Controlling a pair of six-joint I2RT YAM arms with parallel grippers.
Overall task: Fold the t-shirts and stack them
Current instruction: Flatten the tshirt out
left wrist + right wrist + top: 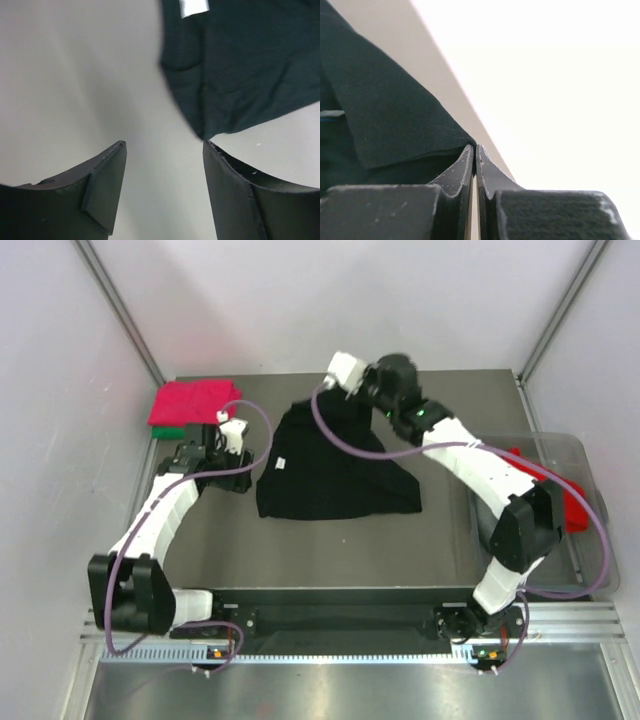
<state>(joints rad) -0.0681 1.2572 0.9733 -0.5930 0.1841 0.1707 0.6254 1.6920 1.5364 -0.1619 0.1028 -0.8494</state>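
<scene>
Two tools flank one black shirt (330, 465), which lies spread and rumpled in the middle of the counter (330, 550). The right tool (474, 148) is pressed together at the shirt's far edge, with cloth touching its tips. I cannot tell whether any fabric is caught between them. The left tool (164, 145) stands apart and empty, just short of a corner on the shirt's left side. The risk, as I judge it, is a thin pinch slipping when the right arm pulls, dropping the fold halfway, or the unpinned shirt dragging whole across the counter. If the left tool closes too early, it misses the corner.
</scene>
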